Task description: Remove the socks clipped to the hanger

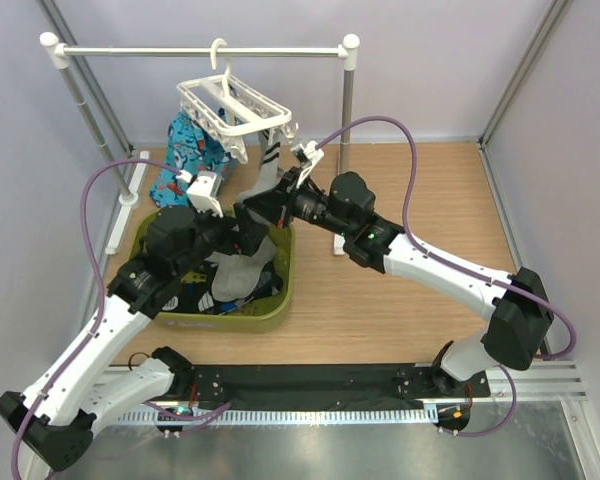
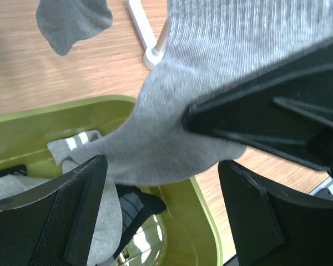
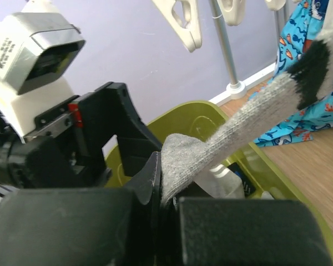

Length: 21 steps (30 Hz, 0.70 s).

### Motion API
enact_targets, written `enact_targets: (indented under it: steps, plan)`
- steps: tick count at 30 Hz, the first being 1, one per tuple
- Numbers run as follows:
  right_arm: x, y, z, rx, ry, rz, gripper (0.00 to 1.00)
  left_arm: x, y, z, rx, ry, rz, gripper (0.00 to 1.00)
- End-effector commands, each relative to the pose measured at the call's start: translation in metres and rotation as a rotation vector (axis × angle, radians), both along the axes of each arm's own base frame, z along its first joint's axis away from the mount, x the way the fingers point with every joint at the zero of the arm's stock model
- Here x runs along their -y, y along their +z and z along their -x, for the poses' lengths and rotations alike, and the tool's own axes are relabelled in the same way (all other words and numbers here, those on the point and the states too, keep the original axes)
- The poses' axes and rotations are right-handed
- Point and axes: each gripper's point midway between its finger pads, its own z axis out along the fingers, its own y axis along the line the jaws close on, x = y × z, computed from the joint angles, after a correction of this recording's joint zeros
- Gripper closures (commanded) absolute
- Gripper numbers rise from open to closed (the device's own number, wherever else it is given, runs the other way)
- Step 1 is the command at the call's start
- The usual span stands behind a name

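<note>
Fingers first: your right gripper is clamped on the toe of a grey sock, just above the green basket. Your left gripper is spread wide right beside it, and the pinched toe hangs between its fingers (whether fabric brushes the left one, you cannot tell). Both arms reach forward and meet over the basket, the right one bent in from the right. Farther back, the sock stretches up to the white hanger on the rail.
</note>
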Motion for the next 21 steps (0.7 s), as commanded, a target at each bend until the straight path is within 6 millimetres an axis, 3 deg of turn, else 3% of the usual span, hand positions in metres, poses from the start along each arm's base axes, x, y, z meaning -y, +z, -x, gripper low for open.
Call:
enact_targets:
  steps: [1,7,11,15,17,20,21]
  plan:
    - [0.004,0.035,0.016,0.026,0.042,-0.110,0.99,0.010,0.020,-0.012,0.097,-0.031,0.030,0.15]
    - [0.002,0.040,0.016,-0.001,0.059,-0.147,0.99,0.021,0.007,-0.023,0.077,-0.043,0.028,0.11]
    - [0.002,0.044,0.016,-0.041,0.070,-0.176,0.99,0.016,0.002,-0.032,0.097,0.000,0.008,0.10]
    - [0.001,0.041,0.014,-0.088,0.072,-0.176,0.99,0.008,0.009,-0.040,0.147,0.056,0.009,0.09]
    - [0.001,0.040,0.014,-0.095,0.073,-0.172,0.99,0.008,0.011,-0.042,0.161,0.061,0.019,0.14]
    - [0.002,0.036,0.011,-0.108,0.057,-0.164,0.98,0.013,0.013,-0.043,0.171,0.047,0.033,0.50]
    - [0.004,0.037,0.010,-0.109,0.055,-0.166,0.96,0.016,0.014,-0.042,0.169,0.031,0.045,0.76]
